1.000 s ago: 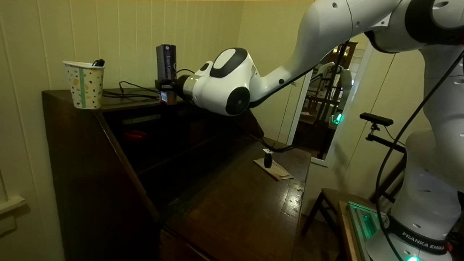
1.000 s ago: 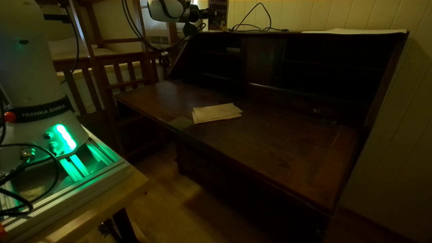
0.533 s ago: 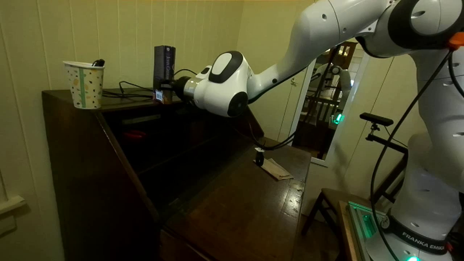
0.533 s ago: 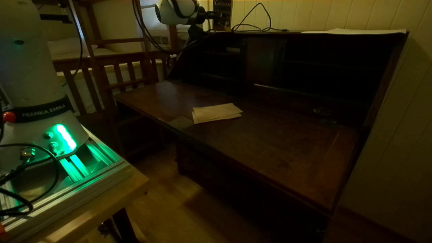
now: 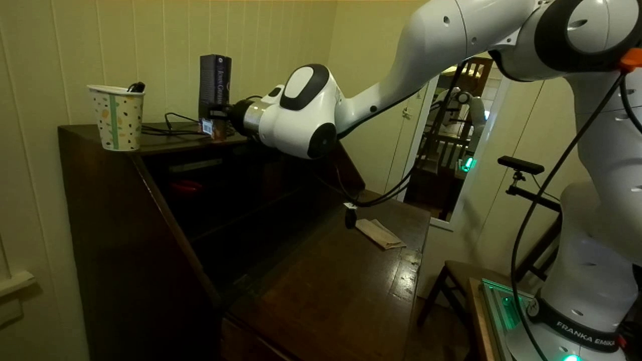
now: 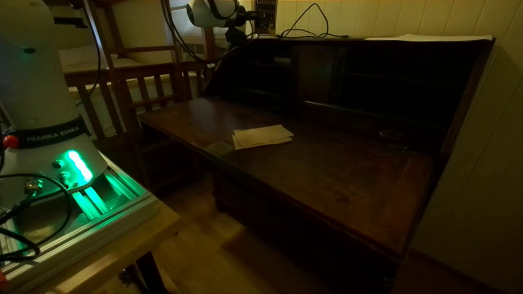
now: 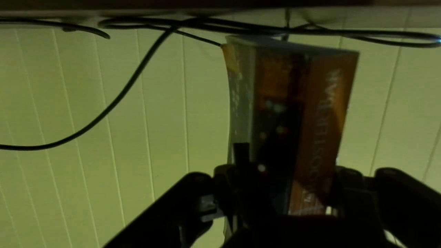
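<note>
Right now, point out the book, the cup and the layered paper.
Book (image 5: 219,89): in an exterior view, on its spine.
Cup (image 5: 118,118): in an exterior view, on its patterned wall.
Layered paper (image 6: 262,136): in an exterior view, on its top layer.

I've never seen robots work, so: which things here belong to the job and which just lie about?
Seems part of the job:
book
gripper, shut on it

Seems just lying about:
patterned cup
black cables
tan papers
</note>
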You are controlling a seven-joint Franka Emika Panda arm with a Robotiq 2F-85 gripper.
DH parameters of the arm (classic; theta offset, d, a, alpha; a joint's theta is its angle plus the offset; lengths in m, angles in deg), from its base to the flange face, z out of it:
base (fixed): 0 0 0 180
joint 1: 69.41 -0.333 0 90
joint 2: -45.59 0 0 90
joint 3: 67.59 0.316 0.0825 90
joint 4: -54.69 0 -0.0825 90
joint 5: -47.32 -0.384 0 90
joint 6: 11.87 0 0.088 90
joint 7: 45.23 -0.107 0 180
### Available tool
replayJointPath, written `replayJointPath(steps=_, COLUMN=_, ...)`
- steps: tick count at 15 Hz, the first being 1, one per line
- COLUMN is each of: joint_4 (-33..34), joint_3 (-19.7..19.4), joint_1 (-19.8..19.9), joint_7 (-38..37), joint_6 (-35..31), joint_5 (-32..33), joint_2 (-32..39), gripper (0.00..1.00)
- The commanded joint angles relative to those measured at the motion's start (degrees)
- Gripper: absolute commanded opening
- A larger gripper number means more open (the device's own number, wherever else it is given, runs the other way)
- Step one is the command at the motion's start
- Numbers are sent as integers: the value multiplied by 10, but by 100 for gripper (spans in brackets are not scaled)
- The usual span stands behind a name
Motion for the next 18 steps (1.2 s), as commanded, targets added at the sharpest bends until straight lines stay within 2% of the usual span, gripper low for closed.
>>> replayJointPath(steps=1, joint_4=67, joint_3=-49, joint_1=-49, joint_7=-10, joint_6=-41, joint_5=0, joint_2=31, gripper=10)
replayJointPath(steps=9, joint_4=66, joint_3=-95, joint_1=-62, joint_7=-12, joint_6=-60, joint_5=-1, joint_2=49, gripper=10)
replayJointPath(steps=13, joint_4=65, joint_3=-100, joint_1=-61, joint_7=-12, joint_6=-63, joint_5=-1, joint_2=51, gripper=10)
replayJointPath(steps=14, joint_4=65, joint_3=-101, joint_1=-62, joint_7=-12, joint_6=-64, joint_5=-1, joint_2=51, gripper=60)
replayJointPath(steps=16, joint_4=66, joint_3=-101, joint_1=-61, joint_7=-11, joint_6=-67, joint_5=-1, joint_2=51, gripper=66)
replayJointPath(steps=18, joint_4=66, joint_3=-101, joint_1=-61, joint_7=-10, joint_6=-71, joint_5=-1, joint_2=53, gripper=80)
